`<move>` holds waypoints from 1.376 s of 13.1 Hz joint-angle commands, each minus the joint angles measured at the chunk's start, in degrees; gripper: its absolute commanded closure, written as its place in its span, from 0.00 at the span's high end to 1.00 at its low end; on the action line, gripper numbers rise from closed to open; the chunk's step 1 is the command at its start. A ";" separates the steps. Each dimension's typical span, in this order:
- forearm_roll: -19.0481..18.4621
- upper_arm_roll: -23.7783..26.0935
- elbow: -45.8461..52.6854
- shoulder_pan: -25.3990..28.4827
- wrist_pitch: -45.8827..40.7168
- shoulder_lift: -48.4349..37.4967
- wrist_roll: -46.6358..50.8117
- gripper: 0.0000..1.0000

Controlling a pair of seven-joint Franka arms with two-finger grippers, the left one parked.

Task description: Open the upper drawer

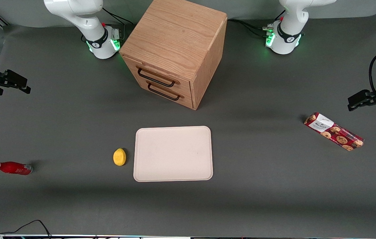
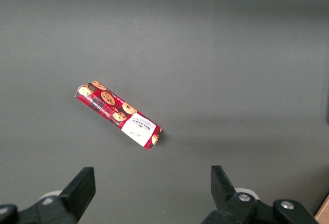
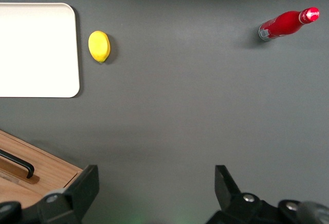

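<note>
The oak cabinet (image 1: 178,43) stands at the middle of the table between the two arm bases. Its upper drawer (image 1: 157,73) is shut flush, and a wide black handle (image 1: 156,78) runs across its front. The lower drawer (image 1: 166,94) below it is shut too. My gripper (image 1: 25,84) hangs above the table toward the working arm's end, far off sideways from the cabinet. It is open and holds nothing. In the right wrist view the gripper (image 3: 156,183) has bare mat between its fingers, and a corner of the cabinet (image 3: 46,172) shows with one end of a black handle (image 3: 18,163).
A cream tray (image 1: 173,153) lies in front of the cabinet, nearer the front camera. A yellow lemon (image 1: 119,156) sits beside it. A red bottle (image 1: 10,167) lies toward the working arm's end. A cookie box (image 1: 334,131) lies toward the parked arm's end.
</note>
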 commanded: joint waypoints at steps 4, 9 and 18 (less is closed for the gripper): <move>0.72 0.42 0.88 -0.98 -0.61 0.48 -0.32 1.00; 0.55 0.33 0.88 -1.07 -0.70 0.48 -0.41 1.00; 0.81 0.95 1.05 2.26 -1.14 0.39 -0.49 1.00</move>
